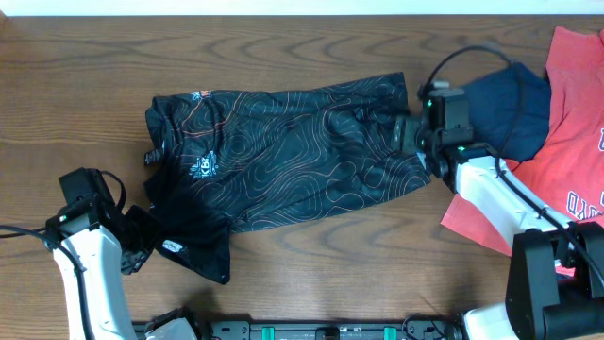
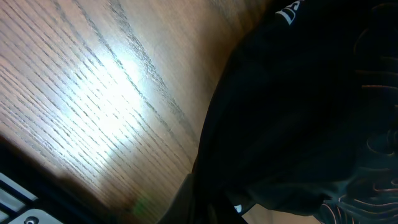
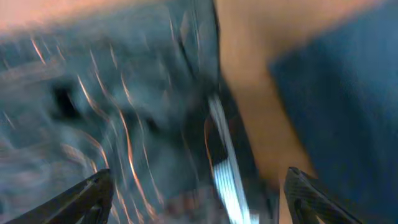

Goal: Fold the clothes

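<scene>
Overhead first: your thin black sports jersey (image 1: 302,151) with fine orange-and-white contour lines lies spread across the middle of the brown wooden bench (image 1: 311,274), with its lower-left corner rumpled. The left claw (image 1: 134,238) is clenched right at that bunched corner and looks to be pinching the fabric. The right claw (image 1: 403,132) sits at the jersey's right edge, just beside the plain navy-blue garment (image 1: 505,104) and the red printed tee (image 1: 576,104).

Left wrist view is mostly black cloth over bare wood, so there's not much to go on.

Right wrist view is badly blurred, but the fingertips (image 3: 93,190) stand wide apart with nothing between them.

Risks as I see them – that right claw could snag the navy cloth when it grabs. And a one-sided pull from the left could drag the whole jersey instead of folding it.
</scene>
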